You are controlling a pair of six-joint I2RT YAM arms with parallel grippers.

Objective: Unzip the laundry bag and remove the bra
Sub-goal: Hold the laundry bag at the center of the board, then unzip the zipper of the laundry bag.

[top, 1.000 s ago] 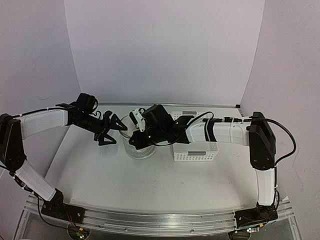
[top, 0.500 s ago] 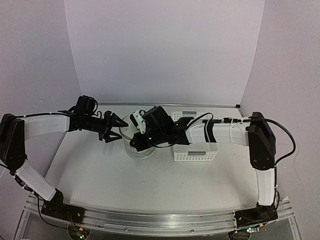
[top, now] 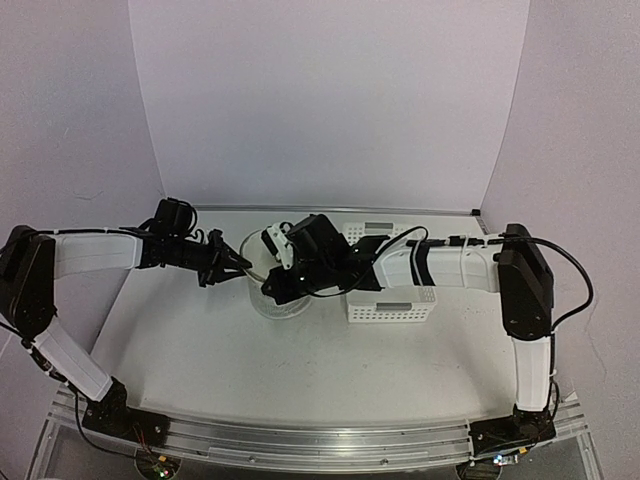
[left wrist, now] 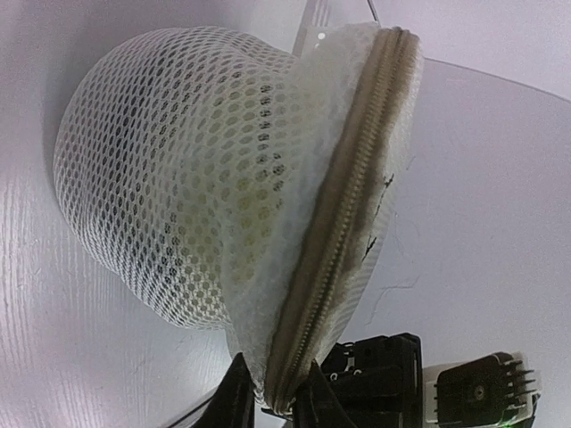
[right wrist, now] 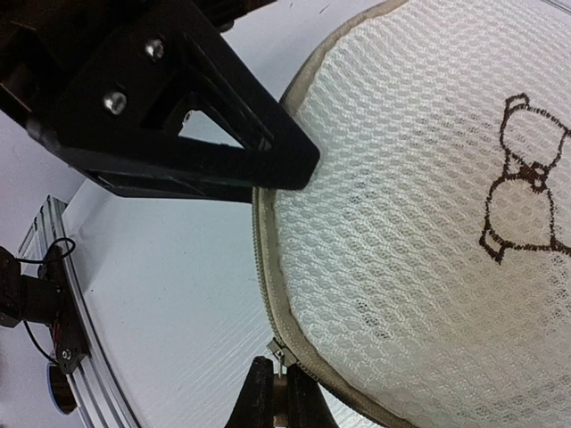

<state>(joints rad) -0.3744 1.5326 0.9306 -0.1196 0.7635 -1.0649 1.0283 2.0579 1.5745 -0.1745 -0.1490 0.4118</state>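
Note:
The laundry bag [top: 290, 305] is a round white mesh case on the table between both arms. Its flat face [right wrist: 428, 223] carries a small dark brown bra drawing [right wrist: 526, 178]. My left gripper [left wrist: 275, 392] is shut on the bag's zipped rim [left wrist: 339, 214] on its left side; in the right wrist view the left gripper's black finger [right wrist: 178, 116] presses the rim from above. My right gripper [right wrist: 278, 392] is shut on the small metal zipper pull [right wrist: 284, 357] at the bag's near edge. The zipper looks closed along the stretch in view. The bra is hidden.
A white perforated plastic basket [top: 390, 312] stands just right of the bag, under the right forearm [top: 440, 265]. Purple walls close in the table at the back and on both sides. The metal rail [top: 300, 440] with the arm bases runs along the near edge.
The left gripper has moved right to the bag and closed from wide open onto its rim. The right gripper has stayed shut at the bag's near edge.

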